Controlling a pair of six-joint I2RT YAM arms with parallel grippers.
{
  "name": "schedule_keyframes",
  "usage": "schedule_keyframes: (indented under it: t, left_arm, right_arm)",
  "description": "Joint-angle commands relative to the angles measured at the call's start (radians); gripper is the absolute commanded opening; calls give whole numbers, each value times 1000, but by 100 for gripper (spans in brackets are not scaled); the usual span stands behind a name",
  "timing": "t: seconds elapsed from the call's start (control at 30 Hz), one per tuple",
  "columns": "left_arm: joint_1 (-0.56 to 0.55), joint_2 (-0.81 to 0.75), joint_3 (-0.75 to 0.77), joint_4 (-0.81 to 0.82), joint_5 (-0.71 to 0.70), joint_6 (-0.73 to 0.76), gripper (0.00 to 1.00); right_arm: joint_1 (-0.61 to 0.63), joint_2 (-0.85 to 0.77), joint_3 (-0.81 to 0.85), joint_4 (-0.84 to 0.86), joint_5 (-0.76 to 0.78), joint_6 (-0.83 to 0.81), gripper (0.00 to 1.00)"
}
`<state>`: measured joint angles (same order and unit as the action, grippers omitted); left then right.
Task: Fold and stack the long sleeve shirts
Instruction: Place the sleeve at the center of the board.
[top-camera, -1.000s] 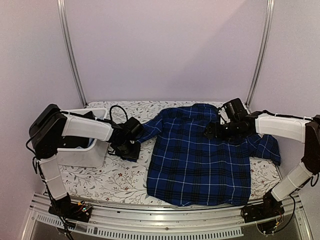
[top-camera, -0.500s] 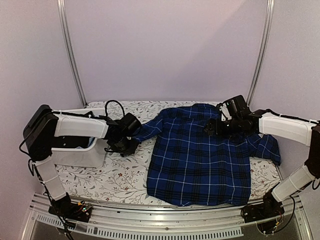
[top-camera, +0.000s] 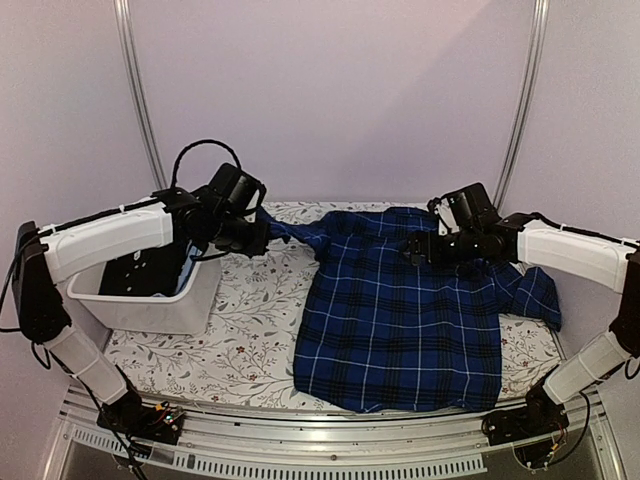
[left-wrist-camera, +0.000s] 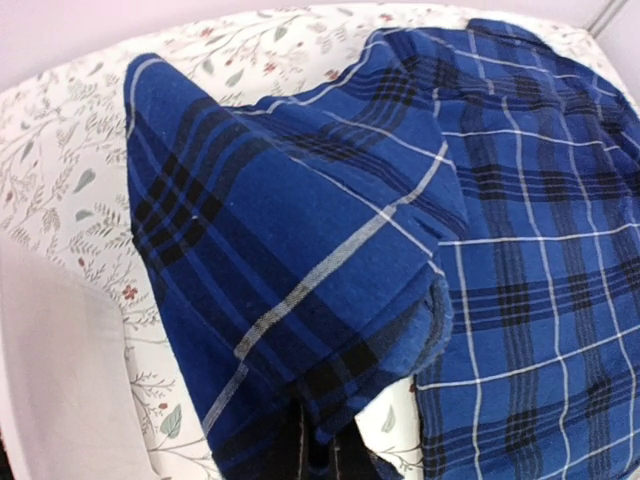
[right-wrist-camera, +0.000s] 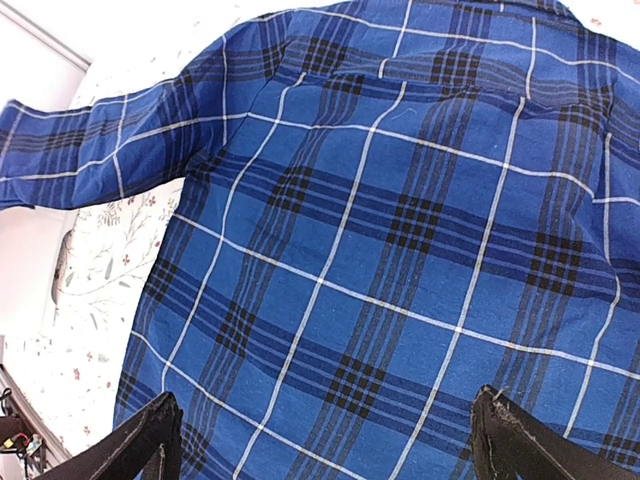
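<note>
A navy plaid long sleeve shirt (top-camera: 400, 310) lies spread flat on the floral table cover. My left gripper (top-camera: 256, 236) is shut on the end of its left sleeve (top-camera: 295, 235) and holds it lifted off the table, stretched out to the left. In the left wrist view the sleeve (left-wrist-camera: 300, 230) drapes over the gripper (left-wrist-camera: 325, 448) and hides most of the fingers. My right gripper (top-camera: 418, 250) hovers open well above the shirt's upper back (right-wrist-camera: 380, 220), its two fingertips (right-wrist-camera: 150, 440) spread wide with nothing between them (right-wrist-camera: 330, 440). The right sleeve (top-camera: 535, 295) lies bunched at the right.
A white bin (top-camera: 150, 305) stands at the left of the table with dark and light-blue cloth (top-camera: 140, 272) inside. Bare floral cover (top-camera: 250, 340) lies between bin and shirt. Metal rails run along the near edge (top-camera: 330, 440).
My left gripper has shut on the sleeve end and risen up and back, pulling the sleeve taut off the table. The right gripper has risen slightly, still open.
</note>
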<state>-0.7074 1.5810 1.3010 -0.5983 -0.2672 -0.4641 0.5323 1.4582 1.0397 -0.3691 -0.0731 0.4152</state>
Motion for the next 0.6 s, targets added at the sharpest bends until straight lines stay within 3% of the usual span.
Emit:
schedule_keyframes:
  t: [0.0, 0.2, 0.57]
  left_arm:
    - [-6, -16, 82, 102, 134, 148, 0]
    - [-96, 99, 183, 172, 331, 282, 0]
    - [-208, 402, 362, 200, 626, 309, 0]
  right_arm:
    - [8, 1, 43, -22, 43, -7, 99]
    - [6, -7, 44, -48, 130, 15, 99]
    - [6, -31, -21, -47, 192, 86, 99]
